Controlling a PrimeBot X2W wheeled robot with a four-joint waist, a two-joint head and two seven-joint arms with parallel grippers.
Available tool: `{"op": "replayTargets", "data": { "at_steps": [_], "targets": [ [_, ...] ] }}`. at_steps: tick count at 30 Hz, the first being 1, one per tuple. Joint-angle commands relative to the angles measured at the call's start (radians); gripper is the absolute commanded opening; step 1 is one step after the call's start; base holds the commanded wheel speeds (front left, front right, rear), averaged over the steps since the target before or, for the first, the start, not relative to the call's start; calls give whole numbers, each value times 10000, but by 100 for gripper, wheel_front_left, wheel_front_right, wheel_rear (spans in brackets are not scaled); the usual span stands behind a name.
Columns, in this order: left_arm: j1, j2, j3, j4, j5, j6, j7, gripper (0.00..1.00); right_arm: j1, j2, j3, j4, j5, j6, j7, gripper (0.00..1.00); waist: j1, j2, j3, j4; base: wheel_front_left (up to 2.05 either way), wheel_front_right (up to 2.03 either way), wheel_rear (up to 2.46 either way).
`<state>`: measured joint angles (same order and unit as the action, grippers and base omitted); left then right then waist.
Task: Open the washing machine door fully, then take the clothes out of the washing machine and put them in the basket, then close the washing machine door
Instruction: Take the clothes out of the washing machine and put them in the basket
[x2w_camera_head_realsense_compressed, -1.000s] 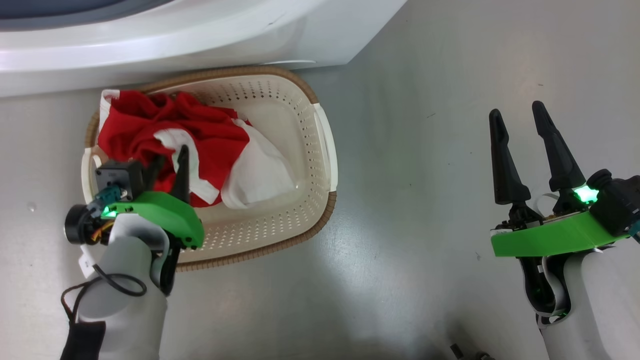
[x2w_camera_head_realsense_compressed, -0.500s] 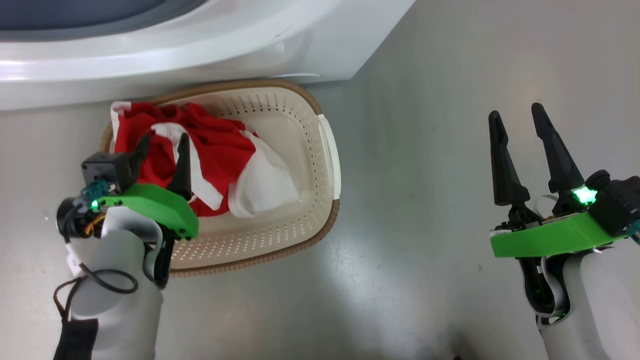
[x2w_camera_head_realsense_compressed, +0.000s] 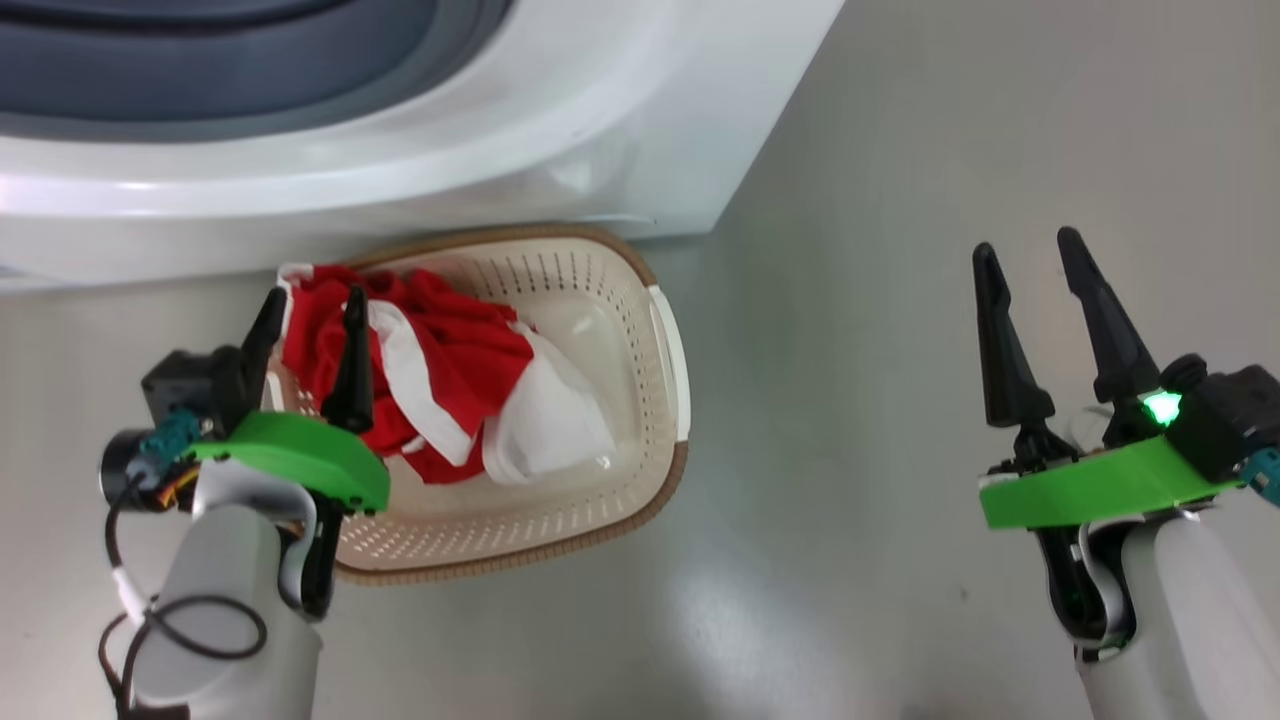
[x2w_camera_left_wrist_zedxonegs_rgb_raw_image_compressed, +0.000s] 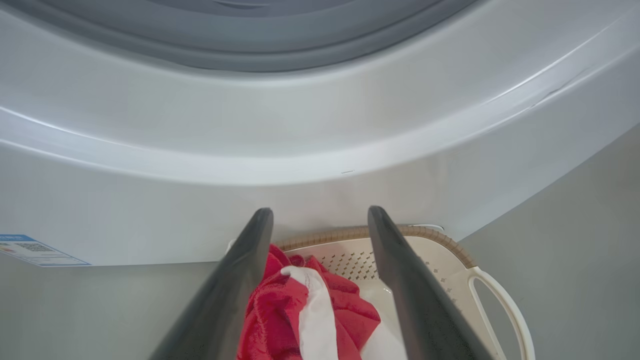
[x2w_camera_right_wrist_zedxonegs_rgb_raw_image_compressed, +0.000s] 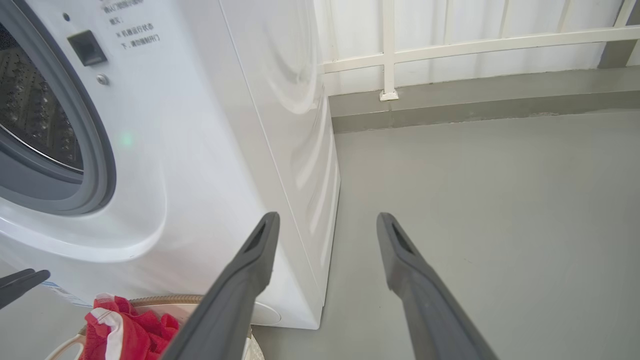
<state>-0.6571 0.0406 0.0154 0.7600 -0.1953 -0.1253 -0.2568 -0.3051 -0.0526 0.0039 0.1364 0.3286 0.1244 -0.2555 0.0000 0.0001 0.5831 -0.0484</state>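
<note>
Hovers with left jaws spread, empty, just above the clothes (x2w_camera_head_realsense_compressed: 440, 390) heaped in the basket (x2w_camera_head_realsense_compressed: 665, 480), parked close by the washing machine (x2w_camera_head_realsense_compressed: 400, 190) for a short drop; holds right jaws spread, idle.

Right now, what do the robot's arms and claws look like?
The left forearm and right forearm are pale grey and rounded. The left gripper and right gripper each have two long, tapering black fingers on a bright green bracket. A green light glows on the right one; a black cable loops over the left forearm.
</note>
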Motion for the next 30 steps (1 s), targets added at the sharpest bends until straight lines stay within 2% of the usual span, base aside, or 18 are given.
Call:
{"op": "replayTargets", "data": {
  "at_steps": [1,14,30],
  "targets": [
    [491,251,313,-403,80,-53,-49,100,435,24,117,-154,-99,63,-63,100,0,-1,-480,105,0,0,0],
    [2145,264,659,-2301,301,-53,-49,100,1239,-136,209,118,-36,63,-63,100,0,-1,-2206,185,0,0,0],
    [4230,370,726,-4716,295,-53,-49,100,2509,-281,0,195,82,63,-63,100,0,-1,-3682,168,0,0,0]
  ]
}}
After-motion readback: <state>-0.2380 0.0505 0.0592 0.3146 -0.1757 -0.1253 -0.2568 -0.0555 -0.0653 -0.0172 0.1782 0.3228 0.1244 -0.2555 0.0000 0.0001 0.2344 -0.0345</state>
